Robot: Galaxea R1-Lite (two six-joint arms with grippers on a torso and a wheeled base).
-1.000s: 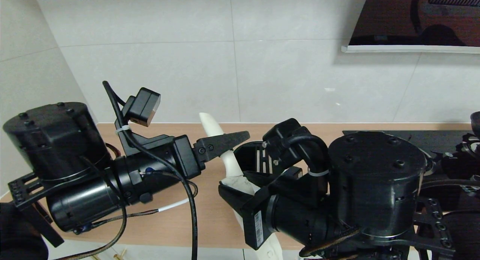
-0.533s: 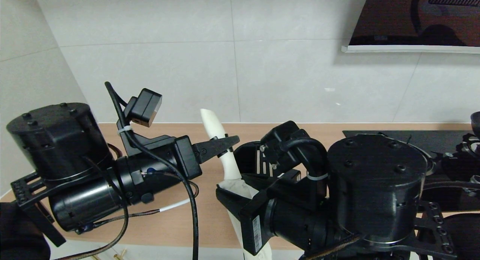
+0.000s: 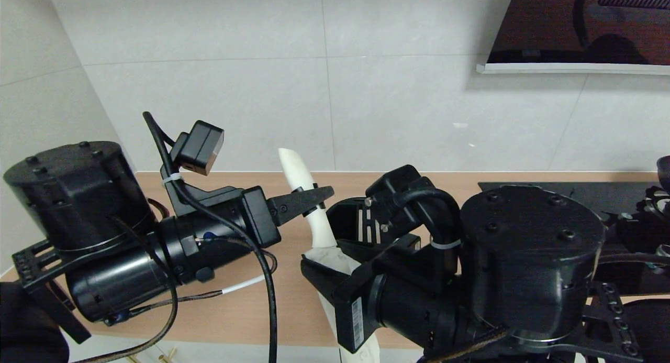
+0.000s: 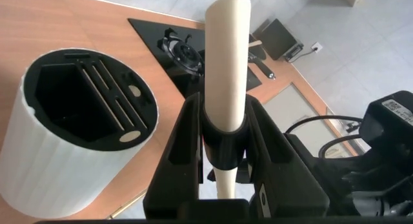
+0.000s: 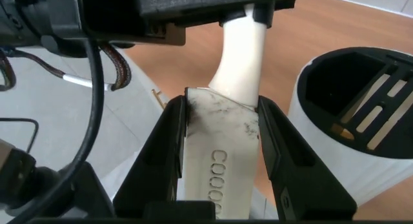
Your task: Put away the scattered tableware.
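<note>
In the head view the left gripper point(image 3: 316, 198) and the right gripper point(image 3: 335, 248) meet in mid-air above the wooden surface point(image 3: 225, 321), with a pale knife point(image 3: 301, 179) standing tilted between them, handle end up. A second ago the left fingers stood apart around the handle; half a second ago they had come together on it, and now they are clamped there. The handle tip also sits a little higher than it did. The right fingers grip the blade lower down, as they did a second ago, so both arms now have the knife at once. In the left wrist view the cream handle point(image 4: 226, 62) rises out between the left fingers point(image 4: 184, 140), which press on it. Below it on the surface point(image 4: 39, 24) stands the white slotted holder point(image 4: 71, 140), its top open, with a black hob point(image 4: 187, 53) farther along. In the right wrist view the right fingers point(image 5: 171, 153) bracket the flat white blade point(image 5: 222, 153) on both sides and touch it. The left gripper point(image 5: 251, 11) holds the handle just beyond, and the holder point(image 5: 352, 121) stands near. By my reading this is a handover. With the left grip now made, the right gripper would need to let go of the blade before the left arm could lower the knife, blade first, into a slot of the holder.
</note>
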